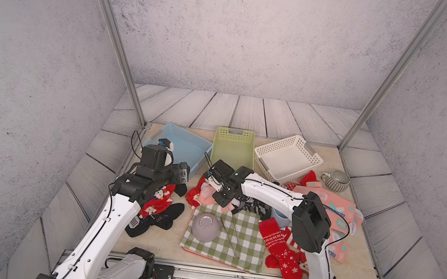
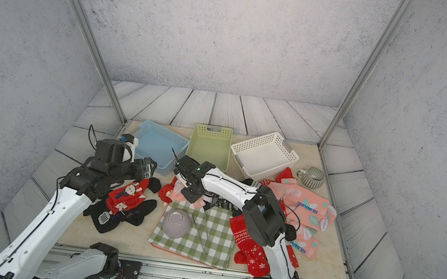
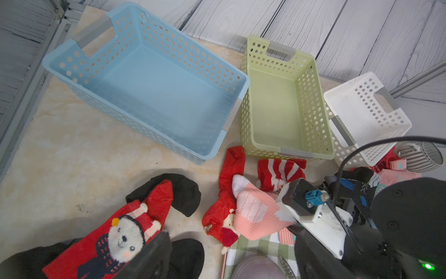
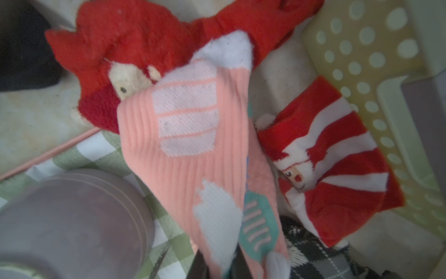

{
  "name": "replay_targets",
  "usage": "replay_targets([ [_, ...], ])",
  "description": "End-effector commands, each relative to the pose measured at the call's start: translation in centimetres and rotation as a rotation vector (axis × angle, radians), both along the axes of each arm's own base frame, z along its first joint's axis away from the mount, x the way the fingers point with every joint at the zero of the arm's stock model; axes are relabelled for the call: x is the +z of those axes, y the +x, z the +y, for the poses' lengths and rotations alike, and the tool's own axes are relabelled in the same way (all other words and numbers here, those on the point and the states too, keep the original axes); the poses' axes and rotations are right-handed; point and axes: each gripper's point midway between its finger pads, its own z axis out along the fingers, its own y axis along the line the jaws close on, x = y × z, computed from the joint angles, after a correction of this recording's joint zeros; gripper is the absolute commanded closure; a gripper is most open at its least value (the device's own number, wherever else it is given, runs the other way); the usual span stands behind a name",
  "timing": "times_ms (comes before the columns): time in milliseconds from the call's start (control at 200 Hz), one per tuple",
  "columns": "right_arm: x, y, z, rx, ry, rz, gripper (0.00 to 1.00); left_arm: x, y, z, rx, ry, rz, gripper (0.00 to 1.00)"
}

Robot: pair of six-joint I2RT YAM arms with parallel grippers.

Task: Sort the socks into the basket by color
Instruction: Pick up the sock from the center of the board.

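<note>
right jaws: pinched shut on pink sock, likely to part it from red sock beneath | left jaws: wide apart, empty, at 9 o'clock; seemingly on standby

Right wrist view: pink sock and blurred bowl are cut off at the picture edge. Right gripper, pinching the sock, shows only dark finger slivers.

Both top views look steeply down over the beige marbled table, while both wrist views sit close, sharing the pink ribbed sock.
</note>
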Motion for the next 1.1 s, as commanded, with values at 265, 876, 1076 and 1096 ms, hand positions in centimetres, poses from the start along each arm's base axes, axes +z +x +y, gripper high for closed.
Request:
replay_targets([
  [265,10.9,-1.8,-0.6,0.01,0.165,-0.048,1.0,1.0,-0.1,-0.7,-0.034,-0.026,-0.039,0.17],
  [876,19.1,-1.5,-1.9,-0.104,0.655,0.309,0.98,3.8,-1.2,-3.5,-0.195,-0.121,-0.151,0.16],
  [1076,20.3,1.6,-2.5,-0.156,0.759,0.348,0.97,4.3,-0.9,-3.6,-0.198,-0.117,-0.148,0.16],
  [1096,20.4,2.1,-2.6,-0.167,0.758,0.333,0.97,4.3,-0.9,-3.6,-0.198,-0.112,-0.145,0.16],
])
